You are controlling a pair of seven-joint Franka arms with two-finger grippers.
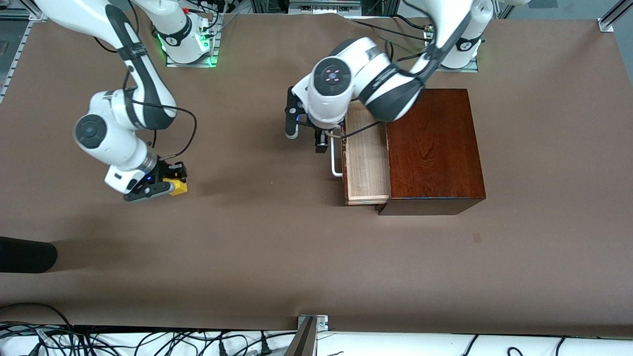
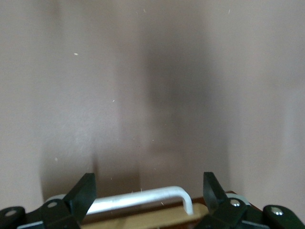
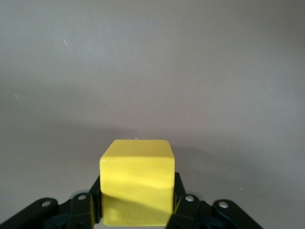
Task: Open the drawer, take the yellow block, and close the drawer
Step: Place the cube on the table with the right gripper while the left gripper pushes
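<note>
The drawer (image 1: 366, 163) of the dark reddish-brown wooden box (image 1: 435, 148) stands pulled out, and its pale wood interior looks empty. Its white bar handle (image 1: 336, 165) faces the right arm's end of the table. My left gripper (image 1: 306, 137) is open beside the handle's end that lies farther from the front camera. In the left wrist view the handle (image 2: 138, 199) runs between the spread fingers (image 2: 83, 194) without touching them. My right gripper (image 1: 163, 185) is shut on the yellow block (image 1: 177, 186), low over the table toward the right arm's end. In the right wrist view the block (image 3: 137, 176) sits between the black fingers (image 3: 181, 202).
A dark rounded object (image 1: 24, 254) pokes in at the table's edge at the right arm's end, near the front camera. Cables (image 1: 148, 341) and a metal bracket (image 1: 311, 324) line the near edge. Brown tabletop (image 1: 257, 222) lies between the two grippers.
</note>
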